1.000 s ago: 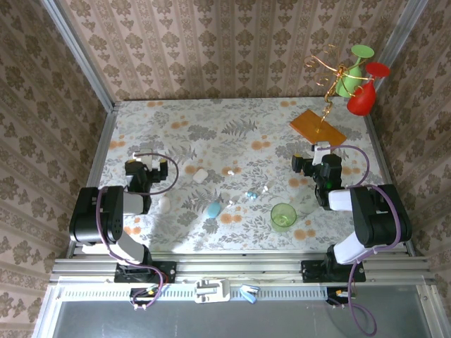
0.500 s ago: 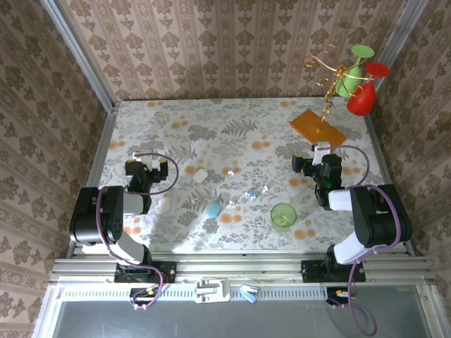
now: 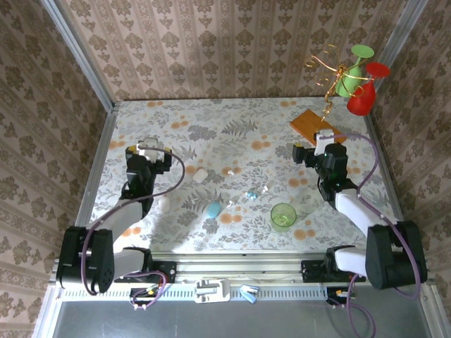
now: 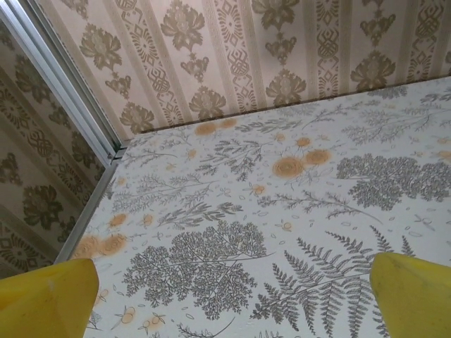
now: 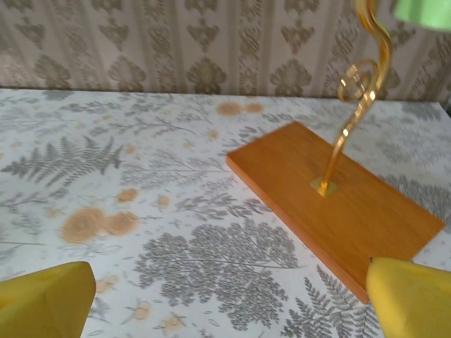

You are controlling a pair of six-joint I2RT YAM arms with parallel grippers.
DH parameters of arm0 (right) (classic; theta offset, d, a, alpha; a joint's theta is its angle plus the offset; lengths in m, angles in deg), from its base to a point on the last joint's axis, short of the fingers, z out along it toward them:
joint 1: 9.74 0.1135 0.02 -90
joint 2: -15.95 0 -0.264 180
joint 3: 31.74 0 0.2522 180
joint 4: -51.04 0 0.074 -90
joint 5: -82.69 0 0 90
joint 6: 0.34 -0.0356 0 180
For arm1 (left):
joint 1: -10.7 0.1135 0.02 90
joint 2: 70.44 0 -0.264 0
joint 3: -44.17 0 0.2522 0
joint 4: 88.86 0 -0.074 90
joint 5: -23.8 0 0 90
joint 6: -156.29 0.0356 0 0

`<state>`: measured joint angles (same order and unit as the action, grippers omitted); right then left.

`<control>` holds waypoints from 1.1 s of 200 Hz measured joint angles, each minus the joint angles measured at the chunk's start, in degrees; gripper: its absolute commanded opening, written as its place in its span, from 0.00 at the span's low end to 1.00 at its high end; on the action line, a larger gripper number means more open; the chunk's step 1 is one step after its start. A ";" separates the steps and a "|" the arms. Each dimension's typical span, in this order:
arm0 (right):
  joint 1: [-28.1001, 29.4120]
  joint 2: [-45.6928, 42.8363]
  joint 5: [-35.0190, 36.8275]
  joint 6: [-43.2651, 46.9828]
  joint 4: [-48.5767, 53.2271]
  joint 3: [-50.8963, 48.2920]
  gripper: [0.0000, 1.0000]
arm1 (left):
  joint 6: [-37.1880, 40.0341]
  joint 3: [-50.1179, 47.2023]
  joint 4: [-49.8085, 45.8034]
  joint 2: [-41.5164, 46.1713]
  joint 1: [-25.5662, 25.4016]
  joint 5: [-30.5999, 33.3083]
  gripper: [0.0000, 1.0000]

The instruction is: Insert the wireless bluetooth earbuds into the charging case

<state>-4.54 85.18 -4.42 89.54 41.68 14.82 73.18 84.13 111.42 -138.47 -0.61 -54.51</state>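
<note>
Fern-printed worktop [image 3: 211, 127] from above: we see the earbuds [image 3: 251, 195] scattered mid-worktop near the light-blue case [image 3: 213, 209], left gripper [image 3: 148, 150] and right gripper [image 3: 320, 146] both spread wide, holding nothing, well apart from them. Left wrist: yellow fingers [image 4: 49, 299] splayed above the print. Right wrist: fingers [image 5: 42, 299] facing the wooden stand [image 5: 338, 190]. We judge it's the approach; next, one arm must reach an earbud.

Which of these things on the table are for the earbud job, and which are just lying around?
For the job: tiny white and pale-blue plastic earbuds; light-blue pebble-shaped case; white pebble-shaped case.
Just lying about: green see-through plastic cup; orange wooden board with gold wire stand.
</note>
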 measured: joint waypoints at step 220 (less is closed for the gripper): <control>39.41 44.87 -0.76 -5.44 31.87 49.75 0.99 | -31.36 9.97 -40.50 6.82 10.67 -16.70 1.00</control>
<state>34.86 130.05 -5.18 84.10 73.55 64.57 41.82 94.09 70.92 -131.65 10.05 -71.21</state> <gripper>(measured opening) 0.995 0.999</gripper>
